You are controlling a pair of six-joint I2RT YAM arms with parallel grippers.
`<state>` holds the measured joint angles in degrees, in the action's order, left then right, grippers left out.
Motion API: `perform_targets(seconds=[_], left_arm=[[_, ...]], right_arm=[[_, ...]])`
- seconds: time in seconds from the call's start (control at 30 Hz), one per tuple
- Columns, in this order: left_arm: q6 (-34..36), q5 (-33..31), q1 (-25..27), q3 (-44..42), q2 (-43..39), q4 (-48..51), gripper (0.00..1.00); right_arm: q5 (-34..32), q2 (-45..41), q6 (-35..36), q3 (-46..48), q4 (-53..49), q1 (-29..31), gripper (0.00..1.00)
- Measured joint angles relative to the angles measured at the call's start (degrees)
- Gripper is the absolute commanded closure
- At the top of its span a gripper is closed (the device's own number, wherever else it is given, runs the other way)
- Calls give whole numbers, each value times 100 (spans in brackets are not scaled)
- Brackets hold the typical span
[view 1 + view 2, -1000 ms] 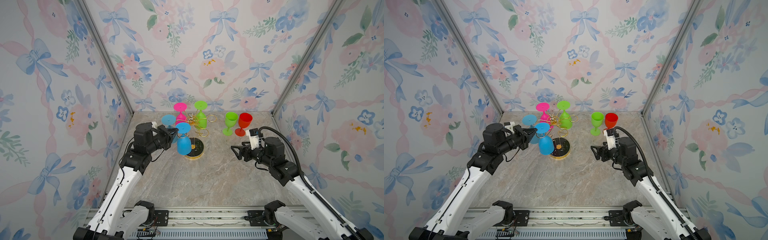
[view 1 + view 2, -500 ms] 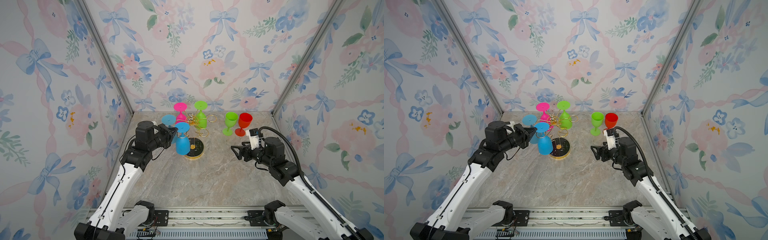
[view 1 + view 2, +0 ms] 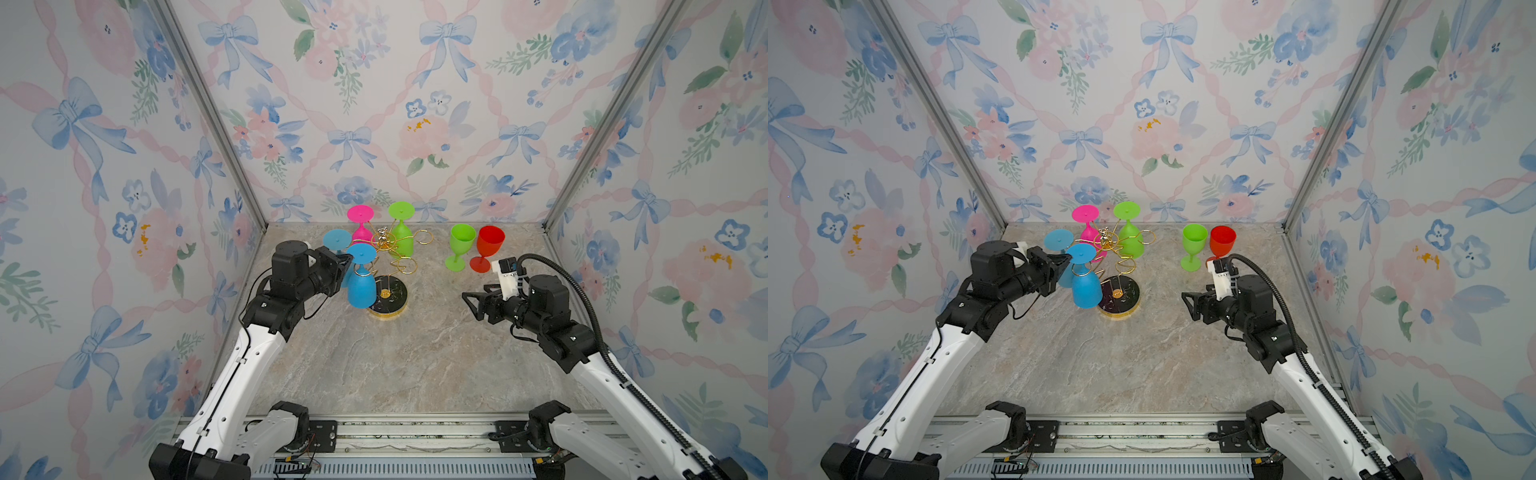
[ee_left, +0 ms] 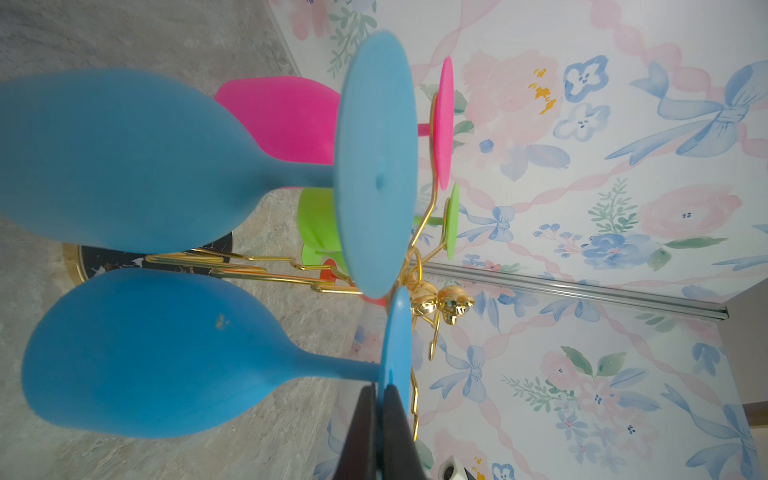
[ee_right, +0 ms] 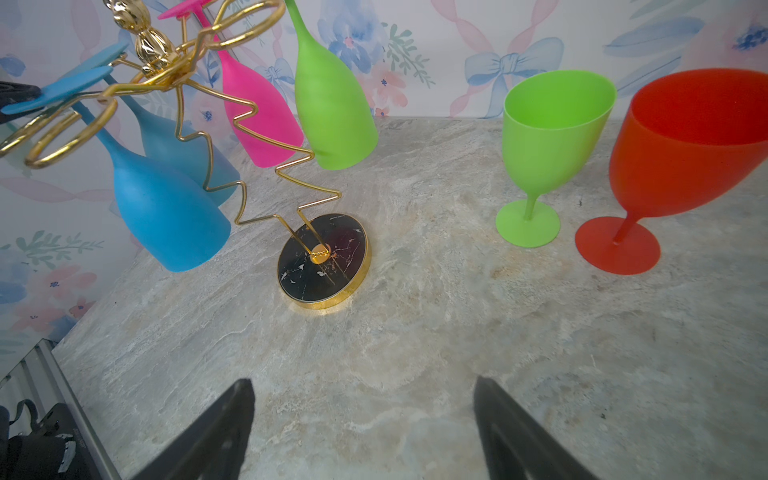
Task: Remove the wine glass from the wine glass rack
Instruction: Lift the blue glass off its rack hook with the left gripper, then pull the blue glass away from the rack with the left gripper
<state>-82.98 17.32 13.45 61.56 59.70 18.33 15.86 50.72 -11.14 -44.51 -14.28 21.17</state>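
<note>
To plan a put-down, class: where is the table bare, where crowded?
Bare: the front stretch between the wine glass rack, the right gripper and the front rail; also between rack and upright green glass. Crowded: back left, where the left gripper holds a hanging blue glass among others.

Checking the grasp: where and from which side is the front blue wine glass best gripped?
The front blue wine glass hangs bowl-down, stem in a ring of the wine glass rack. Pinch its flat foot's outer rim from the robot's left, as the left gripper does.
</note>
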Motion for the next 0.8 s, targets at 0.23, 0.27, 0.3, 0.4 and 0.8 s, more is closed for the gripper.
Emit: perform_targets(seconds=[0.23,0.27,0.3,0.4,0.8], left_arm=[[46,0,-162,0,-190,153,100],[48,0,-205,0,-229,177,100],[46,2,-258,0,-275,201,100],[48,4,-380,0,-415,243,100],[90,247,-931,-531,-1239,448,100]], right_arm=[[2,-15,0,2,0,2,15],[0,-15,0,2,-2,0,15],[0,-15,0,2,-2,0,15],[0,-15,0,2,0,2,15],[2,-13,-26,2,0,2,15]])
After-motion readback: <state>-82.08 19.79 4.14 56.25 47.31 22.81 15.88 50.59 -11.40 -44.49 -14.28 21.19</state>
